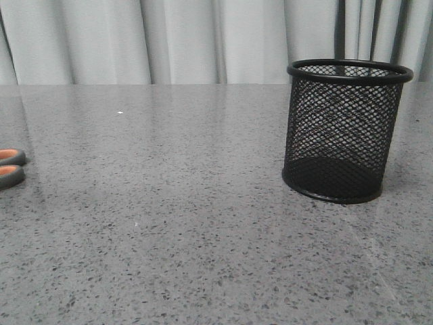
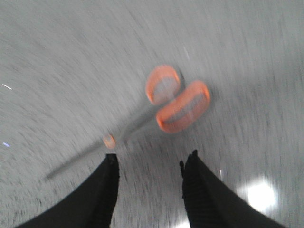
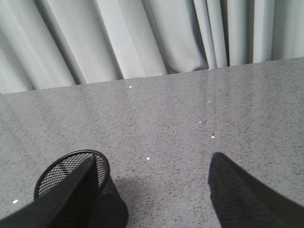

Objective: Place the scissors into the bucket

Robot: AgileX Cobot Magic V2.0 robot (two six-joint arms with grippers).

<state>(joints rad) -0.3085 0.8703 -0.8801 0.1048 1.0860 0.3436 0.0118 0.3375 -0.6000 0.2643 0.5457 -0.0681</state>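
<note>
Front view: bucket (image 1: 348,132) stands upright on the grey table (image 1: 203,237), right side; only the scissors (image 1: 11,167) handle loops peek in at far left edge, well apart from it.

Left wrist view, blurred: left gripper (image 2: 149,163) partly open, empty, above scissors lying flat on table.

Right wrist view: right gripper (image 3: 151,164) released, empty, bucket near one finger; curtain (image 3: 142,33) behind.

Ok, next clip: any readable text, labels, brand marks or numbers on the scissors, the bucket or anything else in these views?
None can be read in any view.
Scissors: motion-blurred in the left wrist view, and only the handle loops show in the front view; no print can be made out.
Bucket: plain black mesh, no label or marking.
Table and curtain: no writing or signs.
</note>
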